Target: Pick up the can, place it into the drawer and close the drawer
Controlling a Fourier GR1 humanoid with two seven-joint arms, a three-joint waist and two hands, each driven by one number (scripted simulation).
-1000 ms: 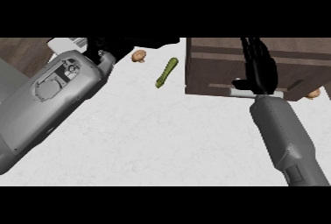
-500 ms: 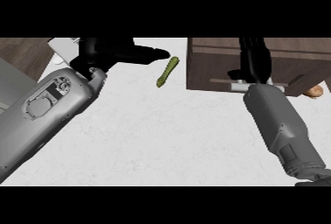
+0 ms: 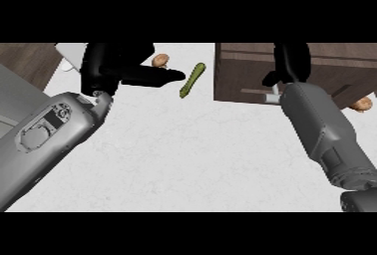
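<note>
Can nowhere in plain sight, so treating that as the big unknown: not on the bare counter, maybe hidden under the left hand near the far edge left of centre, maybe already down in the drawer at the far right corner. Can't tell which. Same for the left hand's grip: closed round something or not, no way to tell, just a dark mass turned toward the right. Right hand laid over the drawer just beyond the handle, straight and pressed together, pinching nothing. Green bean lying on the counter between the two hands, close beside the left one and apart from the drawer. Tan lump just behind the left hand at the far edge, second lump at the right edge by the drawer. Best guess on the step: pick-up or early carry on the left side, with the drawer waiting. Next move, assuming a can in that hand: lift clear, swing right along the far edge, keep off the bean, and get the right hand out of the way before lowering in. Then a flat push on the drawer front to shut it. With the can already inside, only the push left.
</note>
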